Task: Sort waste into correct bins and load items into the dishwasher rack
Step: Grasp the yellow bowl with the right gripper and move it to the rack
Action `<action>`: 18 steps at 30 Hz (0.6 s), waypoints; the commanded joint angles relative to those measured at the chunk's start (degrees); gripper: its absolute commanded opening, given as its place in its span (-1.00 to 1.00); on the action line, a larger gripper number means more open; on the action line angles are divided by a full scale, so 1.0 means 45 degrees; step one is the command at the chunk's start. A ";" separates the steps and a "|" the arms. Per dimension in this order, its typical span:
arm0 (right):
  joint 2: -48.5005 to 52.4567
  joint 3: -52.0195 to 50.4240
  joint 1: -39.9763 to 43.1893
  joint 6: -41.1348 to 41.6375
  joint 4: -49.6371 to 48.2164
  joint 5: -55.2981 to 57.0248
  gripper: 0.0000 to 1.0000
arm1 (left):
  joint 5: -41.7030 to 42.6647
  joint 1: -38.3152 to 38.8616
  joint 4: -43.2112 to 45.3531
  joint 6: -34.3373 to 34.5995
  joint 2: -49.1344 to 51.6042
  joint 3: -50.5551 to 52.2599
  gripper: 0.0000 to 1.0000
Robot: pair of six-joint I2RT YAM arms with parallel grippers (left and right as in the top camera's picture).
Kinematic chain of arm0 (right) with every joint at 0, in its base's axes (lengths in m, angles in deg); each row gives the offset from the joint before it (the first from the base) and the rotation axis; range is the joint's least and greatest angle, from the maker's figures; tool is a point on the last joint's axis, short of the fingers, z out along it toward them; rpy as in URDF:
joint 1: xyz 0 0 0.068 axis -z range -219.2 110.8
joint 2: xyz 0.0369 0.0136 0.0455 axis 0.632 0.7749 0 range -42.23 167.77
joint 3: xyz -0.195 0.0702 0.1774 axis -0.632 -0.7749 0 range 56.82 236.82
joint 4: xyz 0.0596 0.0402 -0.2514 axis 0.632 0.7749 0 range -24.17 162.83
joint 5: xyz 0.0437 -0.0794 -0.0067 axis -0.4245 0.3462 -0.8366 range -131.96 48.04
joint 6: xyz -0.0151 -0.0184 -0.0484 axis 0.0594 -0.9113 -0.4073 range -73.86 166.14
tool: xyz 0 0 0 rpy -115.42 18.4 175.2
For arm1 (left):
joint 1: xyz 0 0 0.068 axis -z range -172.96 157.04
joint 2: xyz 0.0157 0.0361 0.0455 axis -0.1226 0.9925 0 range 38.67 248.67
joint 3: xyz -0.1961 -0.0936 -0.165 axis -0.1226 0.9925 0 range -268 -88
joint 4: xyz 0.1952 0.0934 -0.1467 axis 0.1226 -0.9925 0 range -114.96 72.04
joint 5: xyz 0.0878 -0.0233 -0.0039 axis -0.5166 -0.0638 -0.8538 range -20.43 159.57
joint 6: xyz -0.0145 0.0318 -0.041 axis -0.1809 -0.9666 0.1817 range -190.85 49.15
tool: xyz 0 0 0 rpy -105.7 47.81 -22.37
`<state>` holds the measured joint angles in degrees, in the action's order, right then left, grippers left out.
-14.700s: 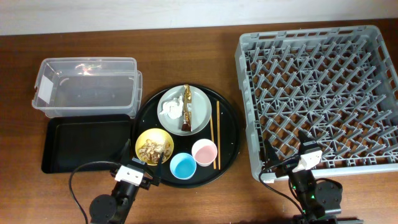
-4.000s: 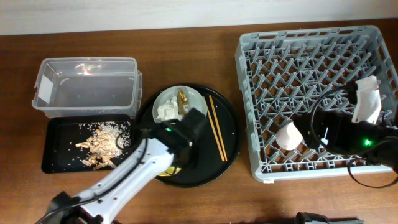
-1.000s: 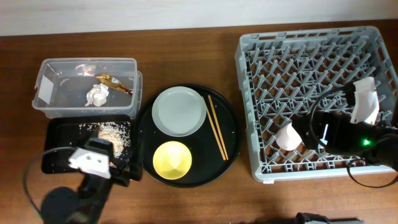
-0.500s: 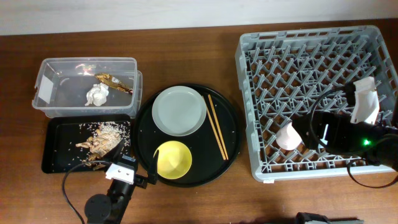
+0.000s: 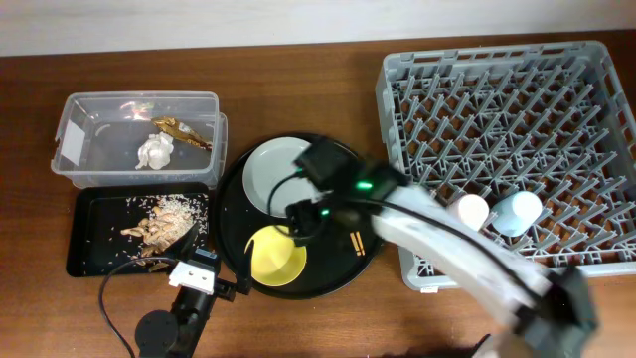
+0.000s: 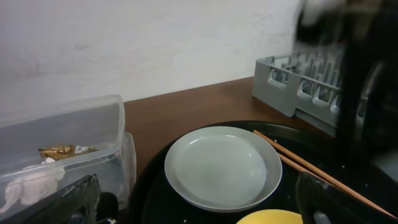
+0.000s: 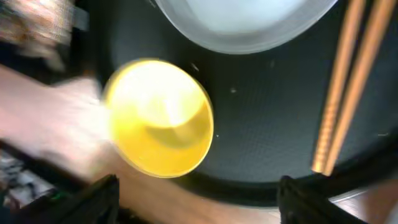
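The grey-white plate (image 5: 278,171) and the yellow bowl (image 5: 273,255) lie on the round black tray (image 5: 238,214). My right gripper (image 5: 303,224) hangs open over the bowl's right edge, empty. In the right wrist view the bowl (image 7: 158,118), plate (image 7: 249,18) and chopsticks (image 7: 345,81) show below the open fingers (image 7: 199,202). My arm hides most of the chopsticks (image 5: 356,242) from overhead. The pink cup (image 5: 469,210) and light-blue cup (image 5: 518,211) stand in the dishwasher rack (image 5: 497,89). My left gripper (image 5: 214,280) rests open at the front edge; its view shows the plate (image 6: 222,167).
The clear tub (image 5: 89,149) holds the white tissue (image 5: 154,152) and brown-gold wrapper (image 5: 181,131). The shallow black tray (image 5: 89,254) holds food scraps (image 5: 159,221). The round tray sits between the bins and the rack.
My right arm has swung from the rack's right side over to the round tray, above the yellow bowl. The light-blue cup now stands in the rack beside the pink cup.
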<state>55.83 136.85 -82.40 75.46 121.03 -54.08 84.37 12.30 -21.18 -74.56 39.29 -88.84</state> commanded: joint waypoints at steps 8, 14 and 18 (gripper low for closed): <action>0.2297 -0.0063 -0.0457 0.0889 0.0117 0.1243 -0.92 | 0.0097 0.0049 -0.0015 -0.0155 -0.0063 0.0073 0.98; -0.4799 0.0374 0.1219 0.0505 0.1248 1.5747 -0.92 | 0.0097 0.0049 -0.0015 -0.0155 -0.0063 0.0073 0.99; -0.3313 0.0359 0.5814 0.0495 -0.0039 1.7141 -0.92 | 0.0102 0.0049 -0.0015 -0.0155 -0.0063 0.0073 0.98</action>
<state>35.92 138.66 -64.09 77.38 122.84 16.30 84.40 12.30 -21.16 -74.56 39.32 -88.84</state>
